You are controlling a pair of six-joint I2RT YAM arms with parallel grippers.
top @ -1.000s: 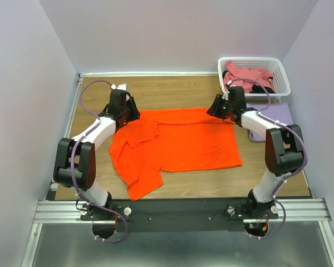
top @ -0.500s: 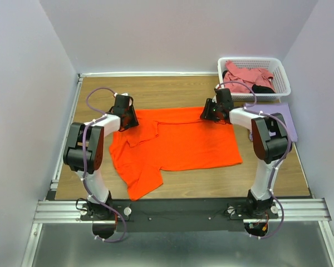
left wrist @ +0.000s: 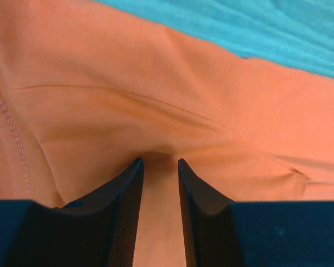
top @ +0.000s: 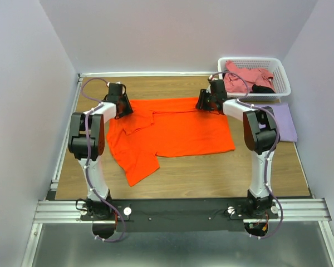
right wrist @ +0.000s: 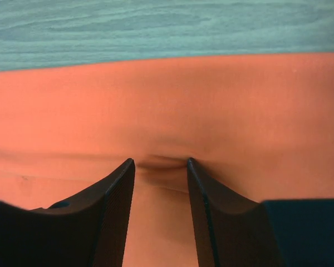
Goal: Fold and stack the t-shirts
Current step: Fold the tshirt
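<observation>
My left arm and right arm are white shells with black joints, lilac cables looped alongside; left gripper and right gripper black, tapered.

Orange shirt: bright, spread flat in the middle, left part creased and folded over, near-left corner jutting out. Lavender shirt: pale, folded flat at right, beside basket. Pink shirt, black cloth: crumpled inside basket.
</observation>
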